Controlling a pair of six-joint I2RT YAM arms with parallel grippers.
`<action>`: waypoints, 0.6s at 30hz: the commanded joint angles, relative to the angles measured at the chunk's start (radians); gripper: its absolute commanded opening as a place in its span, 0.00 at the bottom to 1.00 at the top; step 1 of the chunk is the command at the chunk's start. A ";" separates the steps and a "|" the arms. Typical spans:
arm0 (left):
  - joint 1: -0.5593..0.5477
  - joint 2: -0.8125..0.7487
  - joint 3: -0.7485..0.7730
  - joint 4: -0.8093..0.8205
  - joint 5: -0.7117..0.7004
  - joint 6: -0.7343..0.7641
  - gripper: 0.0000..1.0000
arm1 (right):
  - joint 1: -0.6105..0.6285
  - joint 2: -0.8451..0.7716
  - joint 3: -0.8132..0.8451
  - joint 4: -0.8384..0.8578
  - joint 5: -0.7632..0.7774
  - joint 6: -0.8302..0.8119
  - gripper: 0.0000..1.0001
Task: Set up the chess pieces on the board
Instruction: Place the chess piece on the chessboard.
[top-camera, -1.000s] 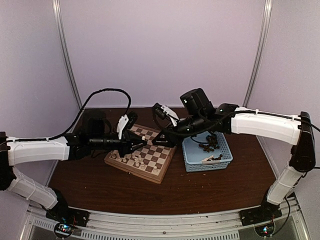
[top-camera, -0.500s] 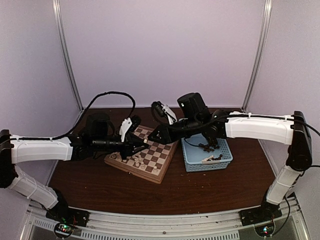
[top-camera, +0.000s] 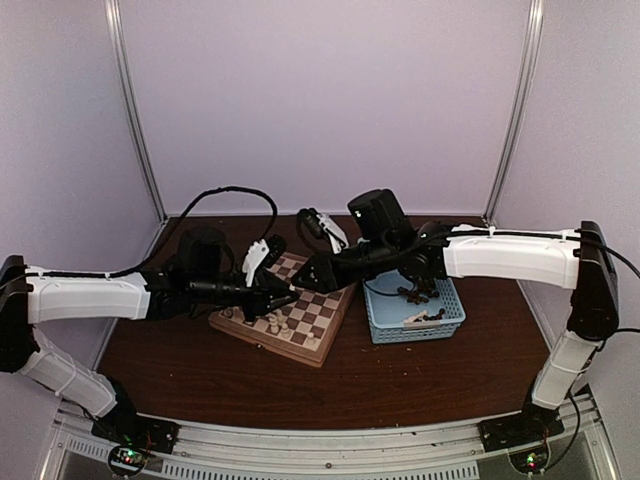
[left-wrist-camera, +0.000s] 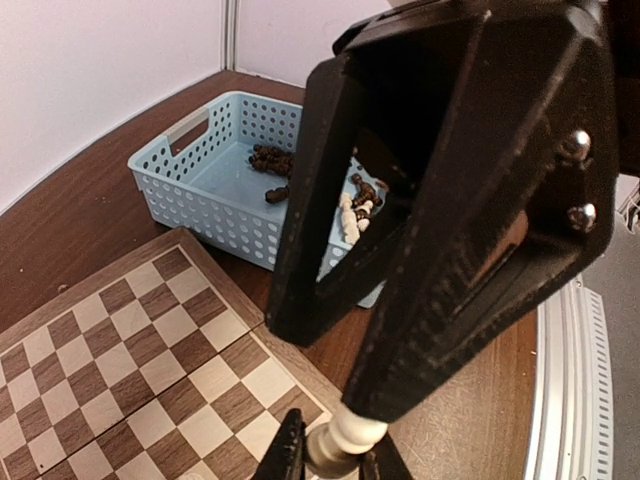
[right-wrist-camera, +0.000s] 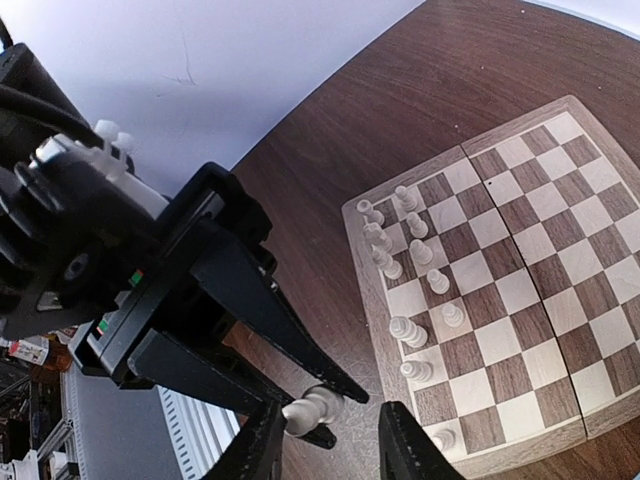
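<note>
The board (top-camera: 305, 325) lies mid-table, with several cream-white chess pieces (top-camera: 270, 322) along its near-left side. Above its left part the two grippers meet tip to tip. My left gripper (left-wrist-camera: 335, 462) is shut on the base of a cream-white piece (left-wrist-camera: 348, 435). The right gripper (right-wrist-camera: 330, 445) is open just short of that same piece (right-wrist-camera: 315, 408). The piece is just beyond the right fingertips, not yet between them. In the right wrist view the standing white pieces (right-wrist-camera: 410, 330) fill two columns at the board's (right-wrist-camera: 545, 225) edge.
A light-blue perforated basket (top-camera: 415, 310) stands just right of the board. It holds dark brown pieces (left-wrist-camera: 270, 160) and a few cream ones (left-wrist-camera: 350, 215). Purple walls close in the back and both sides. Dark wooden tabletop (top-camera: 400, 380) lies in front of the board.
The left gripper has moved down and the right gripper has come left and down until their tips meet over the board. The right jaws have stayed about as open.
</note>
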 joint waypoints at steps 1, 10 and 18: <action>-0.009 0.016 0.053 0.030 -0.009 0.022 0.04 | 0.023 0.006 0.026 -0.006 -0.036 -0.015 0.36; -0.009 0.017 0.056 0.030 -0.015 0.022 0.04 | 0.024 0.003 0.014 -0.015 -0.037 -0.025 0.34; -0.011 0.018 0.056 0.042 -0.003 0.022 0.05 | 0.024 0.016 0.025 -0.040 -0.001 -0.019 0.22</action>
